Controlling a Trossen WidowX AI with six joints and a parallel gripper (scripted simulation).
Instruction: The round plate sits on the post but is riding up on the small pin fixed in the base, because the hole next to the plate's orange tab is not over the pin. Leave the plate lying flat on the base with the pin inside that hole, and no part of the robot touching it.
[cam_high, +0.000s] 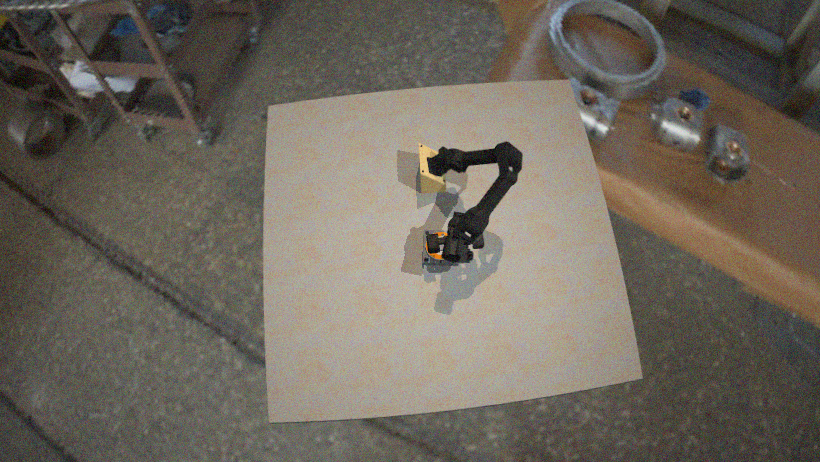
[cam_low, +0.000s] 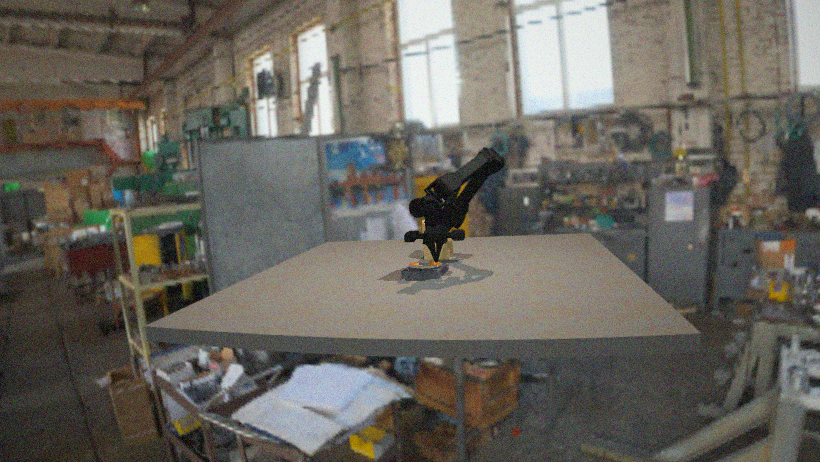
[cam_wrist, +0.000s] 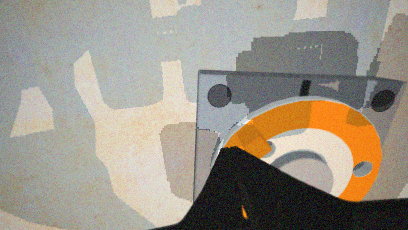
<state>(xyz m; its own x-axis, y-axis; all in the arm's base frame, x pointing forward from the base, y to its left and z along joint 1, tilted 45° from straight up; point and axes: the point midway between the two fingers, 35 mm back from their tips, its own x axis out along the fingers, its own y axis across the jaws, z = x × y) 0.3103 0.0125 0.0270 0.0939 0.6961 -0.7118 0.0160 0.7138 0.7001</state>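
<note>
The round plate, an orange ring around a white inner ring, sits on the grey square base. The flat grey post top shows in its middle. In the wrist view a darker orange tab reaches inward at the plate's left, with a small hole beside it. Another hole lies at the right. My gripper is shut and empty, pointing down, its tips over the plate's edge beside the tab. Contact, the pin and the plate's tilt cannot be made out.
The yellow mounting bracket stands behind the base and carries the arm. The arm bends out to the right in the top view and hides much of the plate there. The base has round corner holes and a dark mark near one edge.
</note>
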